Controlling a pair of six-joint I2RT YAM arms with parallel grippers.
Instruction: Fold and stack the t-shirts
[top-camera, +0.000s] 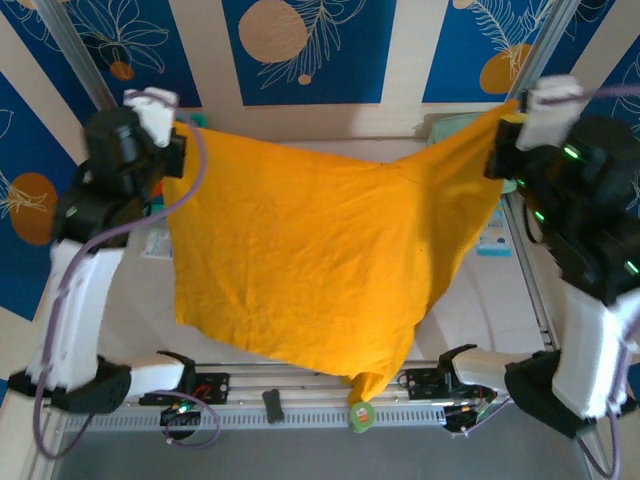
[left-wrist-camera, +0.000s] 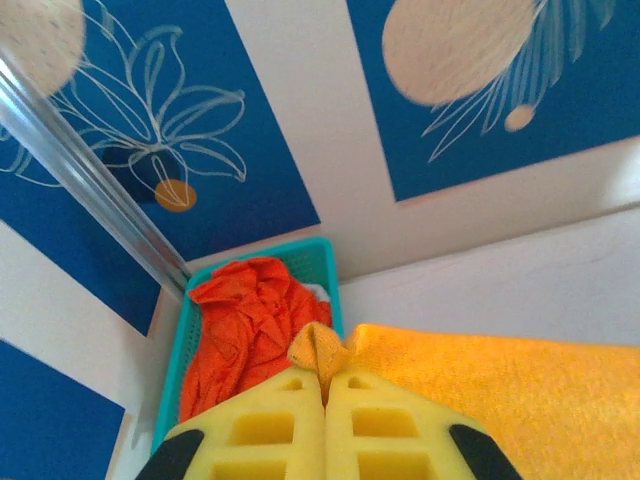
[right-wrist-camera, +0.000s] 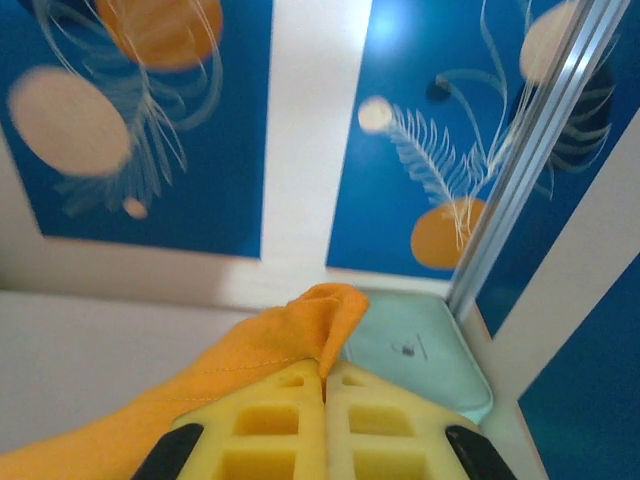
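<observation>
In the top view the raised yellow-orange t-shirt (top-camera: 300, 260) hides most of the worktop (top-camera: 480, 305), all but a strip of the mint-green case (top-camera: 452, 125) behind its right end, and the top of a green roll (top-camera: 360, 418). A flat printed item (top-camera: 157, 243) at the cloth's left edge and a teal-edged item (top-camera: 494, 240) at its right are half covered and too small to identify. In the left wrist view the left fingers (left-wrist-camera: 270, 440) run off the bottom edge and cover the near end of the teal basket (left-wrist-camera: 322, 262) and the lower part of the red-orange t-shirt (left-wrist-camera: 245, 320). In the right wrist view the right fingers (right-wrist-camera: 270, 430) are cut off likewise, and the patterned wall (right-wrist-camera: 150, 120) is blurred.
</observation>
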